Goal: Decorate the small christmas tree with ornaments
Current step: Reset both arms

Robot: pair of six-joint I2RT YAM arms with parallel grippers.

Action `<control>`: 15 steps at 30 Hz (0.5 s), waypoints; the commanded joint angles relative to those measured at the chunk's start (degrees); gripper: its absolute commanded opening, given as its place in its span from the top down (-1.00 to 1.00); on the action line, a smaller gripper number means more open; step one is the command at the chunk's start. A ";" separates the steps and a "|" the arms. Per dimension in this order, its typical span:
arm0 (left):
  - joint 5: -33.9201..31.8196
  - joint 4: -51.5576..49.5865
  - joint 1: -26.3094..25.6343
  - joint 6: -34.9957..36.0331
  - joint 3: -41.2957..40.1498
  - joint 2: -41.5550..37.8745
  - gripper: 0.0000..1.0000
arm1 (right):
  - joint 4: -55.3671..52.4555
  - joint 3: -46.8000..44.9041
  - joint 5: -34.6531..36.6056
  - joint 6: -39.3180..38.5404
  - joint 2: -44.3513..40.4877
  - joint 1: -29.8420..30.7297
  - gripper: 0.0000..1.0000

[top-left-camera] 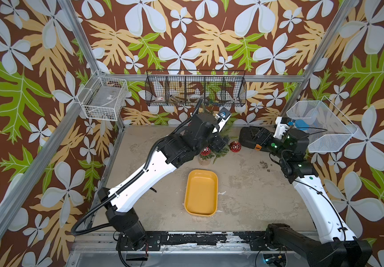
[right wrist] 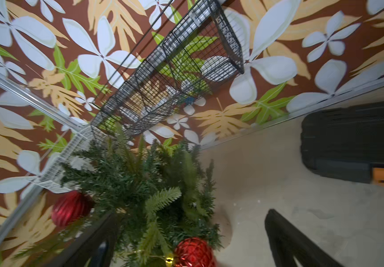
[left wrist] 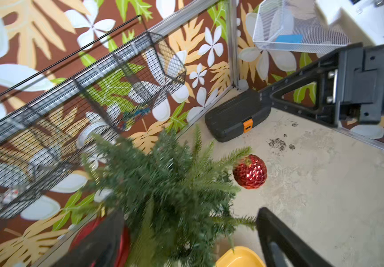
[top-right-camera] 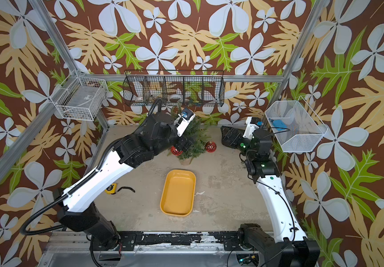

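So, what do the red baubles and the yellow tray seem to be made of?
The red baubles: likely plastic or thin glass with a glossy metallic coat; bright glints on the facets. The yellow tray: probably moulded plastic, smooth, semi-matt; rounded corners, uniform colour, soft sheen.

One small tree (top-right-camera: 194, 133), one yellow tray (top-right-camera: 178, 194) and one black case (top-right-camera: 230, 136) are sitting on the desk (top-right-camera: 223, 198); two red baubles (top-right-camera: 176, 150) (top-right-camera: 210, 146) are showing; three wire baskets (top-right-camera: 81, 98) (top-right-camera: 173, 89) (top-right-camera: 296, 126) are hanging.

Left arm (top-left-camera: 154, 161) hides tree (top-left-camera: 221, 151) top, ornament (top-left-camera: 206, 151) partly.
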 commanded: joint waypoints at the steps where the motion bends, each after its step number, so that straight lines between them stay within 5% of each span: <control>1: -9.34 10.38 1.64 -0.92 -9.39 -7.69 -0.99 | -5.47 -1.19 10.84 -11.82 -0.88 -0.31 -1.00; 7: -12.80 29.29 15.28 -4.89 -40.77 -29.14 -1.00 | 6.56 -15.89 31.40 -20.60 -6.09 -0.52 -1.00; 12: -13.63 46.57 26.01 -8.89 -66.73 -40.94 -0.99 | 30.41 -37.12 37.74 -27.29 -9.00 -0.42 -1.00; 15: -16.77 55.79 27.65 -8.98 -78.84 -42.07 -0.99 | 38.57 -45.07 40.78 -27.15 -7.22 -0.41 -1.00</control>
